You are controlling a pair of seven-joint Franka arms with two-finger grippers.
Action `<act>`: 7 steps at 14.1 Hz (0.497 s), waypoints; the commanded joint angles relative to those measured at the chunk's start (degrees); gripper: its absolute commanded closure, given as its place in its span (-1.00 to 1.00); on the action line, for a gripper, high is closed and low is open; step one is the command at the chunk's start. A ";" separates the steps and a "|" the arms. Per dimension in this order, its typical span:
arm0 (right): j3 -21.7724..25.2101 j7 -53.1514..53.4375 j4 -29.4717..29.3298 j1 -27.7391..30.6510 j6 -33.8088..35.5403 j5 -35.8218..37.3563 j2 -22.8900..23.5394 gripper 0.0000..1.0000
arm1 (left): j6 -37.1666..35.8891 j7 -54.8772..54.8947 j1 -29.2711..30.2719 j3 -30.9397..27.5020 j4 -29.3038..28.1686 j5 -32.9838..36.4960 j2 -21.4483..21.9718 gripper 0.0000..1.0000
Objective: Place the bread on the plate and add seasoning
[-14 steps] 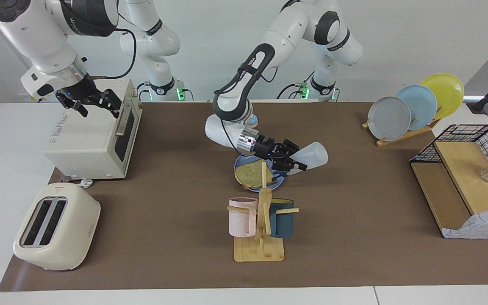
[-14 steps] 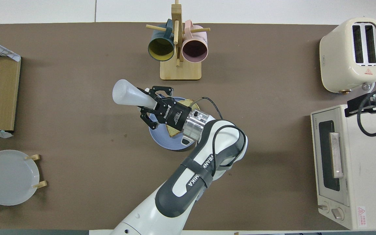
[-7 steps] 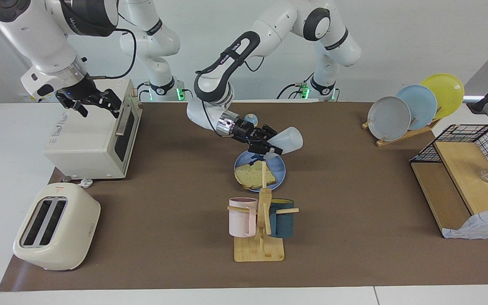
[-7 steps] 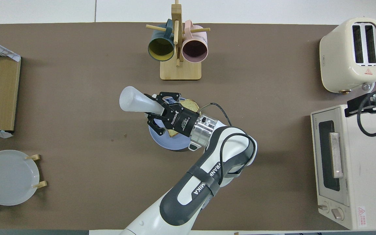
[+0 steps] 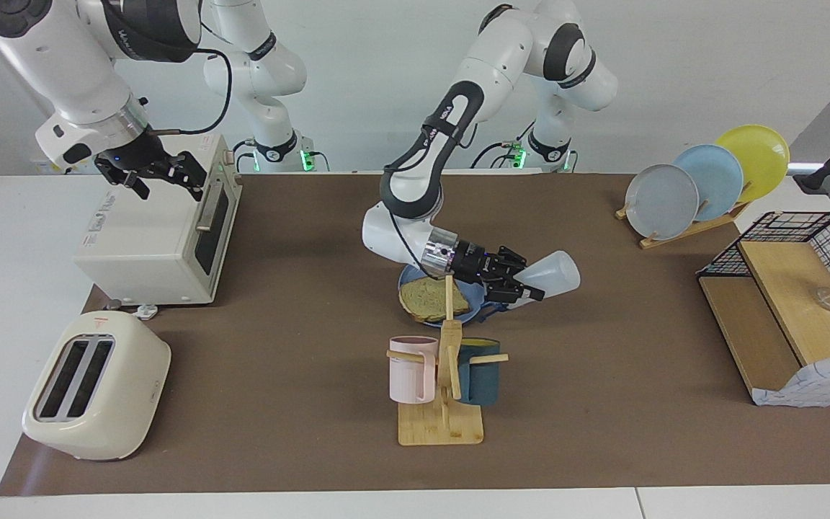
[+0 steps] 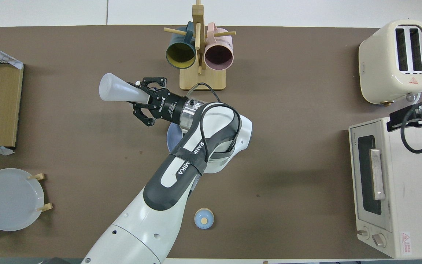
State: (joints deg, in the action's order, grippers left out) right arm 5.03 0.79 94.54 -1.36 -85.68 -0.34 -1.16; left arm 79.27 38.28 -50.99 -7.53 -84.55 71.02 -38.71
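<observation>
The left arm (image 6: 181, 172) reads "FRANKA", its tool (image 6: 143, 103) "ROBOTIQ"; the toaster oven's (image 6: 387, 187) small label is unreadable.

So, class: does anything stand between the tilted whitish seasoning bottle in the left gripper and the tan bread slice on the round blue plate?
Nothing visible does. The left gripper holds the whitish seasoning bottle tilted, well to the left of the blue plate, and the tan bread slice lies uncovered on it.
</observation>
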 commanded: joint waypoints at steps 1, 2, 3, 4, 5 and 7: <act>-0.19 -0.88 1.62 0.30 -1.15 0.25 -1.39 -1.00 | 2.20 -1.45 0.45 0.15 0.79 -4.65 3.28 1.00; -0.19 -0.88 1.62 0.30 -1.15 0.25 -1.39 -1.00 | 2.55 -2.41 1.15 0.06 0.79 -6.23 4.33 1.00; -0.19 -0.88 1.62 0.30 -1.07 0.25 -1.39 -1.00 | 2.91 -3.20 2.11 0.06 0.79 -7.55 5.30 1.00; -0.19 -0.88 1.62 0.30 -1.07 0.25 -1.39 -1.00 | 3.78 -3.91 2.55 0.06 0.79 -9.39 7.05 1.00; -0.19 -0.88 1.62 0.30 -1.15 0.25 -1.39 -1.00 | 4.92 -4.44 3.17 0.06 0.79 -11.15 7.94 1.00; -0.19 -0.88 1.62 0.30 -1.07 0.25 -1.39 -1.00 | 6.50 -5.32 4.66 0.06 0.79 -14.84 10.57 1.00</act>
State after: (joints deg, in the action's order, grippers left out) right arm 5.03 0.79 94.54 -1.36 -85.68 -0.34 -1.16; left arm 83.25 34.54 -47.94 -7.69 -82.75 59.60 -31.51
